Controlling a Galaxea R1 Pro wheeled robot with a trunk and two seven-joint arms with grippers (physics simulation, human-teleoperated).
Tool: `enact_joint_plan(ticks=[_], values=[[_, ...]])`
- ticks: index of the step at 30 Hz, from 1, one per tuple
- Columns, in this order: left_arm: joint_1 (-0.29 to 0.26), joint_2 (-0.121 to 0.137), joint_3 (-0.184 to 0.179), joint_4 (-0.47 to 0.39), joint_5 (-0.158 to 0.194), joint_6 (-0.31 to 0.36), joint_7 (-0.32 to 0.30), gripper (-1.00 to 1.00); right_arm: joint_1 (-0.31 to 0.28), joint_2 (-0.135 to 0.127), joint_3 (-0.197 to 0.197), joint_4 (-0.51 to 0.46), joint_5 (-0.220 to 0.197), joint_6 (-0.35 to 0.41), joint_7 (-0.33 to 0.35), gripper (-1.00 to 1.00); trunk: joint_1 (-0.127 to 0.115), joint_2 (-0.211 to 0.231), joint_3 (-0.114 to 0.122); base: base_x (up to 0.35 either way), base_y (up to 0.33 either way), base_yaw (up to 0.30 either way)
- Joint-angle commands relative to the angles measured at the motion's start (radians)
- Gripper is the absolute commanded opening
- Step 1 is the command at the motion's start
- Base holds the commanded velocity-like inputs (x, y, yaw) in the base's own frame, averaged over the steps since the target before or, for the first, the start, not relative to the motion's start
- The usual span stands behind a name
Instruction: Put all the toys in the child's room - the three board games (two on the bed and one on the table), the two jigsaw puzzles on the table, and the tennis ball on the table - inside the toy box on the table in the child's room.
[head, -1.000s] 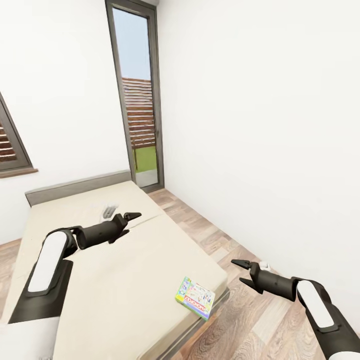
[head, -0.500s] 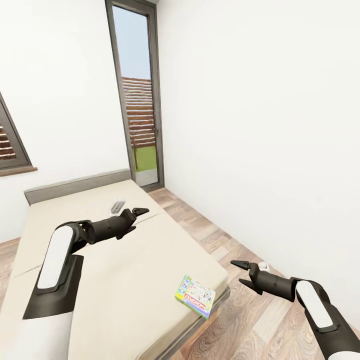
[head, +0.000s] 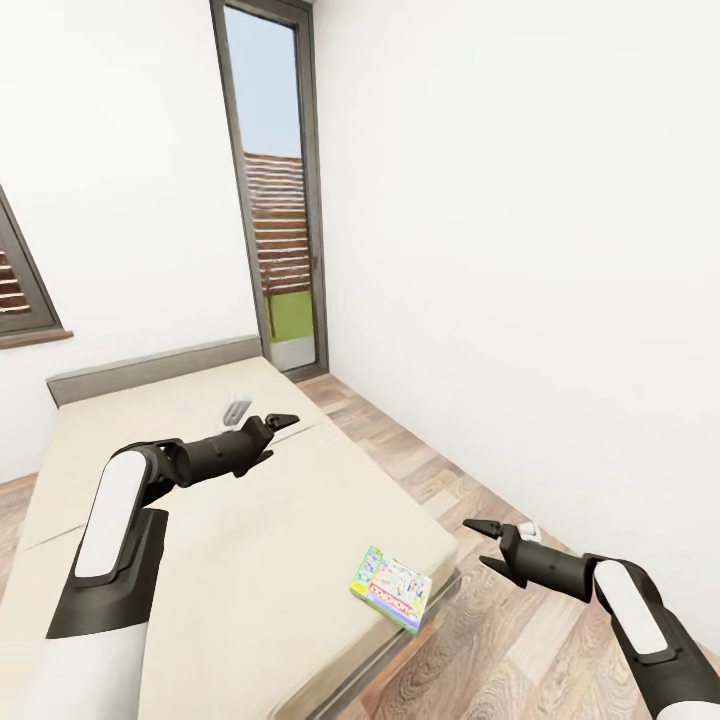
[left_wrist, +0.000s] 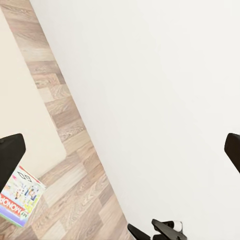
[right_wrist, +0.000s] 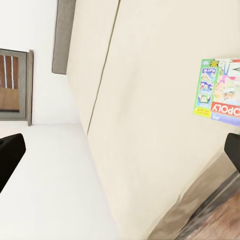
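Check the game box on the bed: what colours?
The game box is white and green with a red Monopoly banner and a purple edge, clearest in the right wrist view, on the beige bed.

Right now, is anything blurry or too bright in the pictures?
Head view: even, soft light, the game box on the bed is sharp, its lettering small. Left wrist view: the white wall looks plain and washed out. Right wrist view: the box's red banner reads clearly.

Beige bed: 1 Monopoly box flat near corner; small grey-white part of my left arm shows above the bed.
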Motion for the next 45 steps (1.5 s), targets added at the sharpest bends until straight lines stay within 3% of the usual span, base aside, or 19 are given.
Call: enact_joint_plan(ticks=[1, 15, 30, 36, 42, 45], values=[[-0.001, -0.001, 0.002, -0.001, 0.011, 0.004, 0.009, 1.00, -0.001, 0.000, -0.003, 0.000, 0.010, 0.004, 0.011, 1.00, 0.004, -0.008, -0.004, 0.000, 0.000, 0.000], [0.007, 0.012, -0.002, -0.001, 0.002, 0.002, -0.078, 1.00, -0.004, 0.003, 0.002, -0.001, 0.013, 0.004, 0.010, 1.00, 0.058, -0.106, -0.048, 0.000, 0.000, 0.000], [0.010, 0.011, 0.022, 0.000, 0.006, 0.001, -0.094, 1.00, 0.001, 0.003, 0.007, 0.000, 0.006, 0.004, 0.017, 1.00, 0.115, -0.211, -0.095, 0.000, 0.000, 0.000], [0.005, 0.006, 0.017, 0.013, 0.004, 0.001, -0.093, 1.00, -0.002, -0.008, 0.007, 0.005, 0.005, 0.004, 0.097, 1.00, 0.138, -0.253, -0.114, 0.000, 0.000, 0.000], [0.001, 0.008, 0.015, 0.022, 0.009, 0.002, -0.095, 1.00, -0.003, -0.028, 0.007, 0.029, 0.009, 0.004, 0.237, 1.00, 0.161, -0.295, -0.133, 0.000, 0.000, 0.000], [0.001, 0.009, 0.015, 0.022, 0.011, 0.002, -0.095, 1.00, -0.004, -0.029, 0.007, 0.033, 0.009, 0.004, 0.266, 1.00, 0.173, -0.316, -0.142, 0.000, 0.000, 0.000]])
